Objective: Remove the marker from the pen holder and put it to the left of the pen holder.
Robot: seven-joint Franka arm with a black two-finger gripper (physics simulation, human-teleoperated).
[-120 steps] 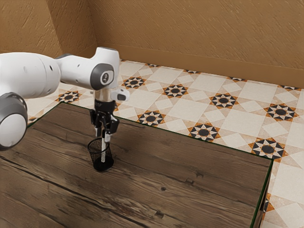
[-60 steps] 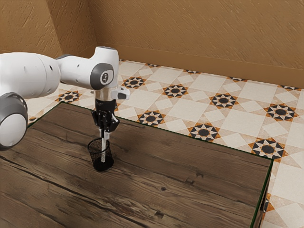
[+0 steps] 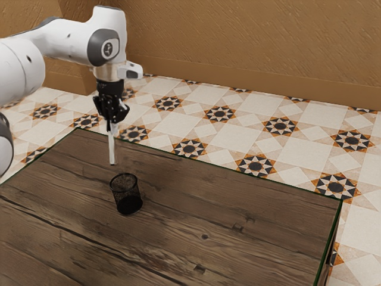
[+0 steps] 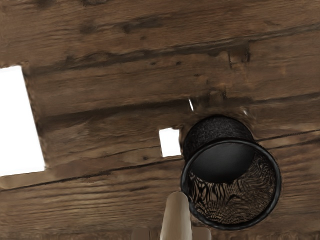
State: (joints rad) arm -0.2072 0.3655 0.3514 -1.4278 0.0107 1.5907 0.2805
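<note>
Lifting the marker (image 3: 112,155) out has changed the scene: a moment ago it stood inside the pen holder (image 3: 126,189), and now the exterior view shows it hanging in the air, its lower end above the rim and off toward the exterior view's left. We take this to mean that the first half of the task is done and only the placing is left. The fingers of our gripper (image 3: 114,131) are closed on the marker's upper part, pinching it from both sides. The holder stands upright on the table (image 3: 256,217), and in the wrist view we look down into its mouth, with the marker's free end seen near the rim. The marker points down at the wood, its long axis close to vertical with just a slight lean; we can't tell whether the cap or the plain end is lowest. For the next move, we judge that we should carry it clear to the holder's left, then bring it down gently. Let go while this upright, it would probably topple and might roll, so tipping it toward flat before release seems wise.
</note>
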